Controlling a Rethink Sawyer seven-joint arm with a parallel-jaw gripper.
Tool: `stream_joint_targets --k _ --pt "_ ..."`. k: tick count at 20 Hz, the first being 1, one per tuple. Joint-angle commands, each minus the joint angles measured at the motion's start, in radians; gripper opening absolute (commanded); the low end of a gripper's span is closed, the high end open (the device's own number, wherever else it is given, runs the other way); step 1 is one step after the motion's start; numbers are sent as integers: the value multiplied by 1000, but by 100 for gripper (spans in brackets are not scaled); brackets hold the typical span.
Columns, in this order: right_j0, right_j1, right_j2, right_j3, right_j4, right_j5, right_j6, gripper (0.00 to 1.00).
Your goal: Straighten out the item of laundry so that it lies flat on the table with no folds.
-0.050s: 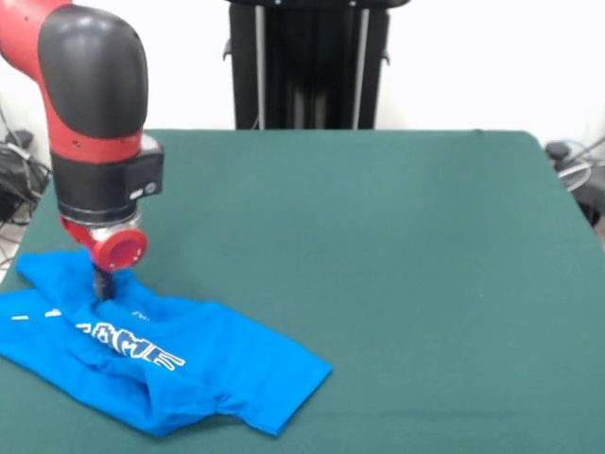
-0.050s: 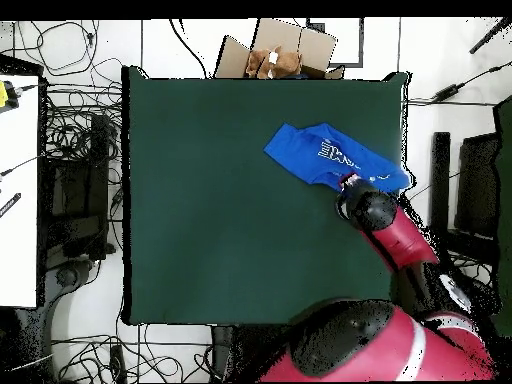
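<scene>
The item of laundry [image 1: 189,369] is a bright blue T-shirt with white lettering, lying crumpled with folds and ridges near the front left corner of the table [image 1: 378,236]. From overhead the shirt [image 2: 310,150] sits near the table's [image 2: 230,220] far right corner. My gripper [image 1: 104,287] points straight down at the shirt's rear part and is shut on a pinch of fabric, with creases running out from it. The shirt's far left end is cut off by the left edge of the front view. In the overhead view the arm's wrist [image 2: 368,208] covers the gripper.
The table edge runs close along the shirt's left side. A cardboard box [image 2: 280,55] stands beyond the table's far edge in the overhead view. Cables [image 2: 70,150] and a white desk [image 2: 18,200] lie off the table's left side.
</scene>
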Motion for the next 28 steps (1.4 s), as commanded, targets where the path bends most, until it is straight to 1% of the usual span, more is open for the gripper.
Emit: stream_joint_targets --k 1,3,5,6,8,11,13,18,21,24,28 --pt "-61 -35 290 245 28 107 165 0" --pt "-60 -44 278 254 30 132 164 0" --pt "-43 -57 249 268 56 143 210 0" --pt "-30 -58 231 275 86 151 251 0" --pt "-8 -56 205 274 120 171 288 0" --pt "26 -50 177 247 131 224 270 0" --pt "46 -39 170 225 140 236 262 0" --pt "124 1 102 167 167 243 288 0" --pt "149 15 84 140 182 249 287 0" --pt "173 38 57 92 179 282 273 0" --pt "187 58 38 59 188 282 273 0"
